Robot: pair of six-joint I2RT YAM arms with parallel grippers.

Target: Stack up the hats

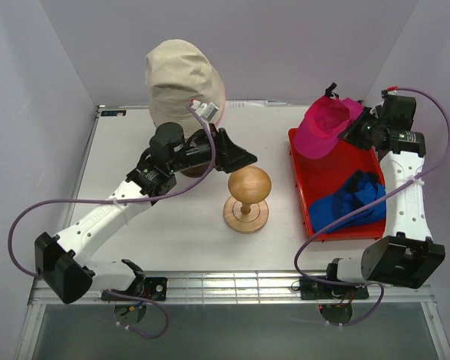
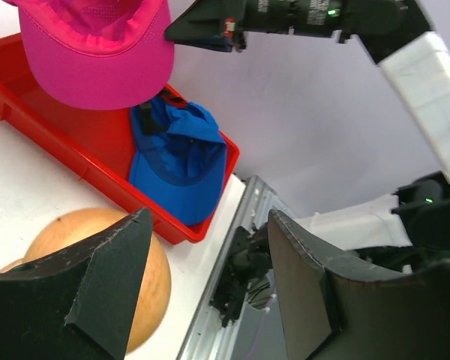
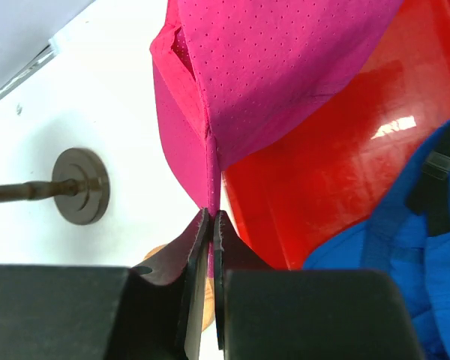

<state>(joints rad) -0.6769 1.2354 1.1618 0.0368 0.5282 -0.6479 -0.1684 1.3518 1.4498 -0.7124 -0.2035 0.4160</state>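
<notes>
My right gripper (image 1: 358,129) is shut on the edge of the magenta cap (image 1: 326,125) and holds it up over the far end of the red tray (image 1: 303,191); the pinch shows in the right wrist view (image 3: 211,217), with the cap (image 3: 285,67) hanging above. The blue cap (image 1: 354,199) lies crumpled in the tray's near half and also shows in the left wrist view (image 2: 176,157). The beige bucket hat (image 1: 181,79) stands tall at the far left. A thin light pink rim (image 1: 223,96) shows under it. My left gripper (image 1: 240,157) is open and empty, beside the beige hat, above the wooden head form.
A pale wooden egg-shaped head form (image 1: 249,184) stands on a round wooden base (image 1: 246,215) mid-table, left of the tray. A dark round stand foot (image 3: 79,185) sits on the white table. Grey walls enclose the table at the left, the far side and the right.
</notes>
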